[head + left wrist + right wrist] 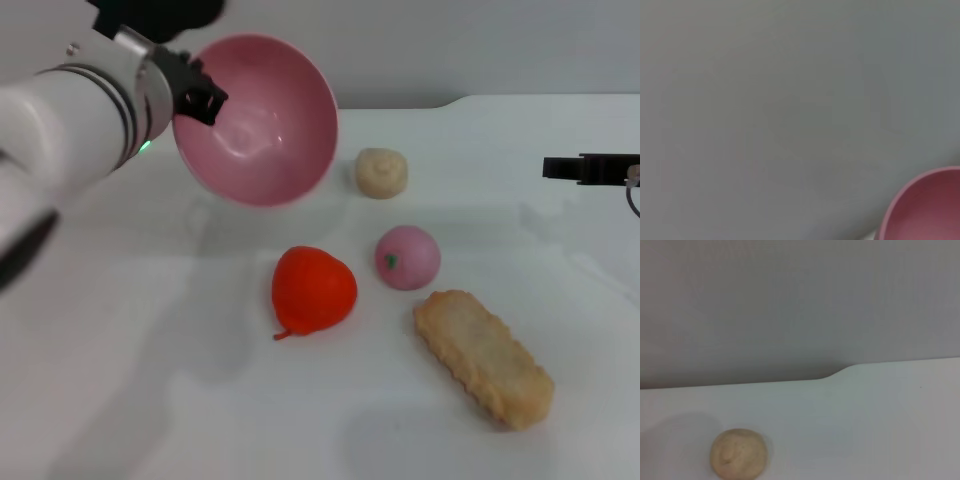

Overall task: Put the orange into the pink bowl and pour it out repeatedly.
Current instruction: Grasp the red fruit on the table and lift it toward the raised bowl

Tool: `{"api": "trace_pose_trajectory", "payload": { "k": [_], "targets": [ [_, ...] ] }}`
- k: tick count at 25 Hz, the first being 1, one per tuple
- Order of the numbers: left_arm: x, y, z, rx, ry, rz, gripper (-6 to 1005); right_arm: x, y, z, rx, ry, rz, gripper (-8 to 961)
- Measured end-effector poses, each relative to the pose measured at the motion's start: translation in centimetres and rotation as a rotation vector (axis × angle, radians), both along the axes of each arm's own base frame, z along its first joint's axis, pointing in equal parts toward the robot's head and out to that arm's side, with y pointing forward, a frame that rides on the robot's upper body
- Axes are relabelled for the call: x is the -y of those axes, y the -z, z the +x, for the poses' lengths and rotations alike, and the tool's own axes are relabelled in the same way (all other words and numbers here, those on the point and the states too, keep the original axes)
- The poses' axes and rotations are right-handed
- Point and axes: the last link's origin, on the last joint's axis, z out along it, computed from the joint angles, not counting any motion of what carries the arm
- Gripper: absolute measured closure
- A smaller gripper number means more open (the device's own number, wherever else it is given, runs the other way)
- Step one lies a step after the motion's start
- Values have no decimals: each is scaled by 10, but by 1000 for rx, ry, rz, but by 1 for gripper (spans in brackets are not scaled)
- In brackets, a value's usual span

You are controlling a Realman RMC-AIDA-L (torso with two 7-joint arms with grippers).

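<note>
Orange [314, 290] mid-table [150, 400], glossy, light: grip across belly | left gripper [196, 97] clamps tipped pink bowl [262, 120] rim | right gripper [560, 167] right edge, fingers: cannot tell

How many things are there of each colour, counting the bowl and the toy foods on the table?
Pink: 2, the pink bowl held tilted by the left gripper, and the small pink ball
Orange-red: 1, the orange
Beige: 2, the round bun and the long biscuit
Total: 5
</note>
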Motion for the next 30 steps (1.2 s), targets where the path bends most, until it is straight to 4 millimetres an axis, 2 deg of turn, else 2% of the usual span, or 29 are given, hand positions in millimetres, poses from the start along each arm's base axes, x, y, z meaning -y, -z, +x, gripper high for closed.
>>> {"api": "trace_pose_trajectory", "payload": {
  "k": [4, 9, 14, 18, 22, 25, 30],
  "targets": [
    [-4, -7, -9, 122, -53, -90, 954, -1, 3, -1, 0, -4, -5, 330],
    [-9, -34, -27, 239, -101, -109, 953, -2, 6, -6, -13, -24, -10, 331],
    [-9, -63, -55, 275, -203, -41, 953, -4, 19, -27, -50, -109, -38, 330],
    [-9, -71, -70, 254, -255, 6, 953, -12, 44, -52, -122, -188, -102, 330],
    [-11, -72, -74, 216, -267, 22, 953, -18, 72, -70, -216, -242, -191, 331],
    [-16, -71, -71, 201, -263, 20, 953, -20, 95, -72, -263, -239, -248, 331],
    [-22, -69, -68, 187, -260, 10, 954, -18, 116, -70, -339, -216, -308, 331]
  ]
}}
